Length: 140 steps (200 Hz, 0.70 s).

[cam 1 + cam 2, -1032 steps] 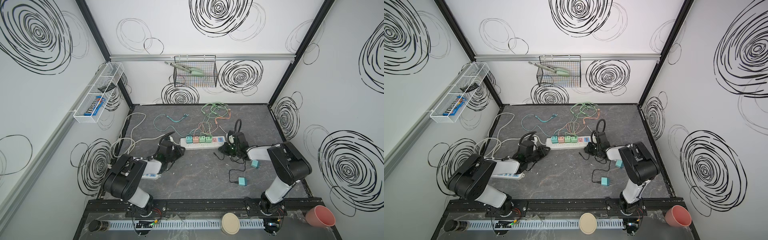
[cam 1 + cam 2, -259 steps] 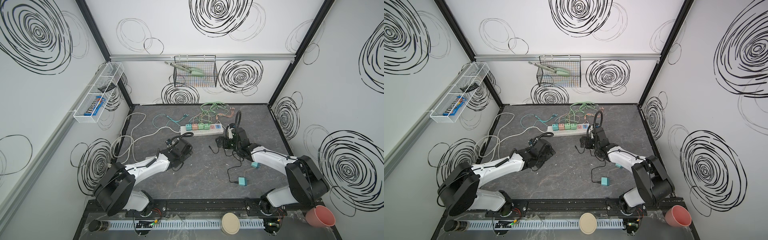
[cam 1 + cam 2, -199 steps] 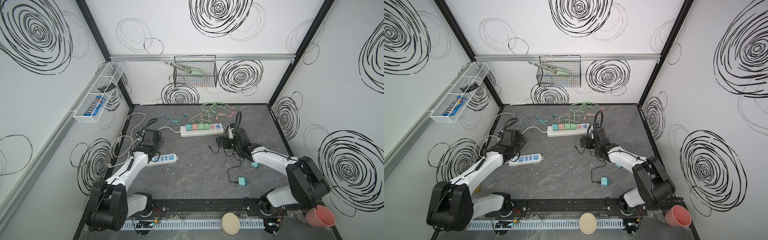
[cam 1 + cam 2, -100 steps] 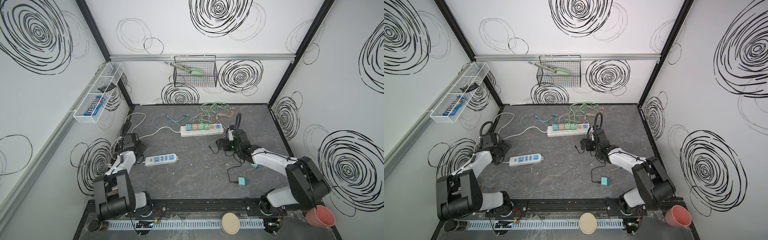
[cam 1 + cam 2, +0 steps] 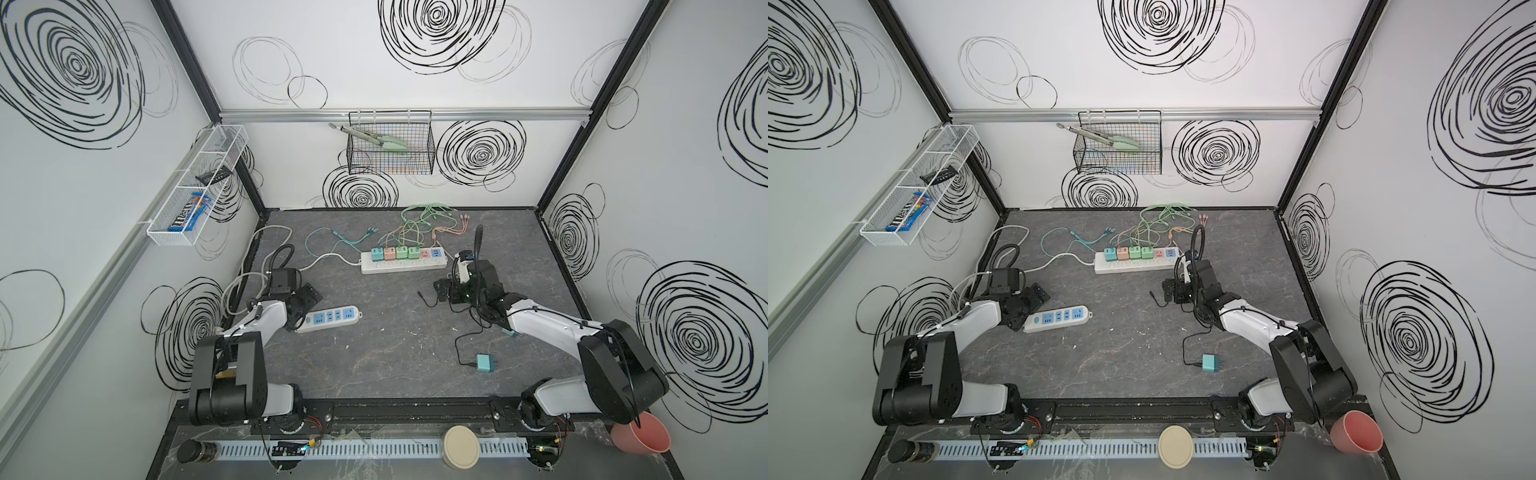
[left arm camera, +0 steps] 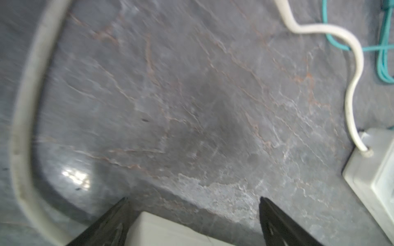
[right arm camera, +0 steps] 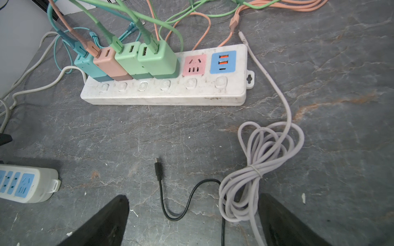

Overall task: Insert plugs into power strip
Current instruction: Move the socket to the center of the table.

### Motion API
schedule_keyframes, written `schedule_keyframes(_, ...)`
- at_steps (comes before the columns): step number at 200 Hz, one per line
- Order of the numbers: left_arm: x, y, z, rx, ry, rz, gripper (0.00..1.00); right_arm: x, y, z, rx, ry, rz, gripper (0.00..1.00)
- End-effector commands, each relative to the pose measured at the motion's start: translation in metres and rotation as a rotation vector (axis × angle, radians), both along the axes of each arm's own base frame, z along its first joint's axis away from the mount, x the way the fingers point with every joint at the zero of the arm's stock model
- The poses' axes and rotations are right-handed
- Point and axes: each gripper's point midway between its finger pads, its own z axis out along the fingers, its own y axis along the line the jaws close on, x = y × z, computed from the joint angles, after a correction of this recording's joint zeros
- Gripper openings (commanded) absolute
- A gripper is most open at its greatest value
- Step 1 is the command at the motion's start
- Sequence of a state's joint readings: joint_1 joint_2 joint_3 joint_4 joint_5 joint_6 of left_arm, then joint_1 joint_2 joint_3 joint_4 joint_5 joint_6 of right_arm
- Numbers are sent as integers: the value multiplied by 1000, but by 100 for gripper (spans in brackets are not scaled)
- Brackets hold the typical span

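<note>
A long white power strip (image 5: 403,262) (image 7: 166,93) lies at the back centre. Several plugs sit in it side by side: teal (image 7: 89,66), pink (image 7: 110,64) and two mint green (image 7: 145,59), cables trailing backward. Its pink socket (image 7: 194,65) is bare. A loose teal plug (image 5: 485,363) (image 5: 1209,363) lies front right with a black cable (image 7: 162,191). My right gripper (image 5: 446,291) (image 7: 193,202) hangs open, low over that cable's tip, in front of the strip. My left gripper (image 5: 309,293) (image 6: 193,200) is open at the end of a short blue-socket strip (image 5: 330,319) (image 6: 170,230).
A bundle of pale grey cable (image 7: 262,161) lies by my right fingers. White mains leads (image 5: 266,249) loop along the left wall. Coloured cable tails (image 5: 428,220) tangle behind the long strip. A second teal cube (image 5: 508,332) peeks from under my right arm.
My left arm swung out to the left wall, leaving the short strip left of centre, and has now come back to that strip's end. My right arm has barely moved.
</note>
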<state>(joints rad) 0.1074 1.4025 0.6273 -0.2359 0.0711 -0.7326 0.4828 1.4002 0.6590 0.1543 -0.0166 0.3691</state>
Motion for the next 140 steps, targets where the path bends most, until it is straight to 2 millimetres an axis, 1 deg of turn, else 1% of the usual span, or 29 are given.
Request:
schedule_keyframes(1,8,-21,2,-14,-20,-72,96,2,-4,9,-2,-39,-8,99)
schedule_keyframes(20,9,-46,4,-43,-20,-122,96,1,-5,8,-7,-32,-9,99)
schedule_keyframes(64,12,-108,21,-65,-86,-242,96,-7,-8,-1,-9,6,-12,98)
schedule_keyframes(74,12,-126,23,-76,-101,-279,96,-8,-12,-4,5,26,-33,98)
schedule_keyframes(87,14,-144,26,-57,-116,-324,96,-10,-18,-6,37,48,-52,98)
schedule_keyframes(107,23,-164,28,-18,-135,-394,96,-13,-24,-8,90,71,-61,98)
schedule_keyframes(115,27,-171,27,-9,-137,-424,96,-15,-22,-7,111,70,-38,98)
schedule_keyframes(140,36,-193,22,-12,-146,-488,96,-27,-4,-4,152,62,92,100)
